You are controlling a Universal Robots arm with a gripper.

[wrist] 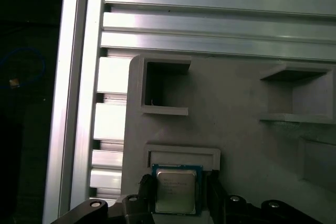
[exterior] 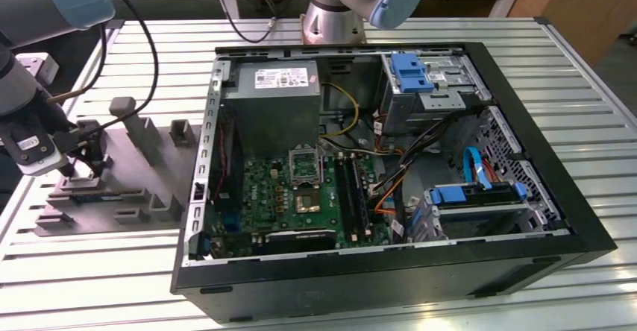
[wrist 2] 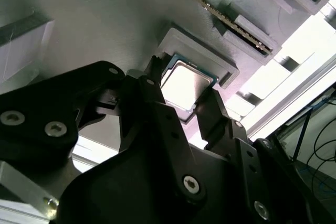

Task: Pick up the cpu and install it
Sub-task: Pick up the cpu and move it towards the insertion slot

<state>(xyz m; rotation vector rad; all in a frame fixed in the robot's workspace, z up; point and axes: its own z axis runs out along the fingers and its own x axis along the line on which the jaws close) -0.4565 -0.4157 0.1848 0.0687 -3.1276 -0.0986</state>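
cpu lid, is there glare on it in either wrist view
In the second wrist view the cpu top is washed nearly white by glare; in the first wrist view the cpu is evenly lit grey, while the table slats reflect bright bands.

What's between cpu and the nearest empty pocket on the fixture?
The raised rim by the cpu, then bare fixture plate, in the first wrist view.

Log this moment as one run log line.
phase: pickup | gripper: poised at cpu | cpu: lying in grey fixture pocket | computer case: open
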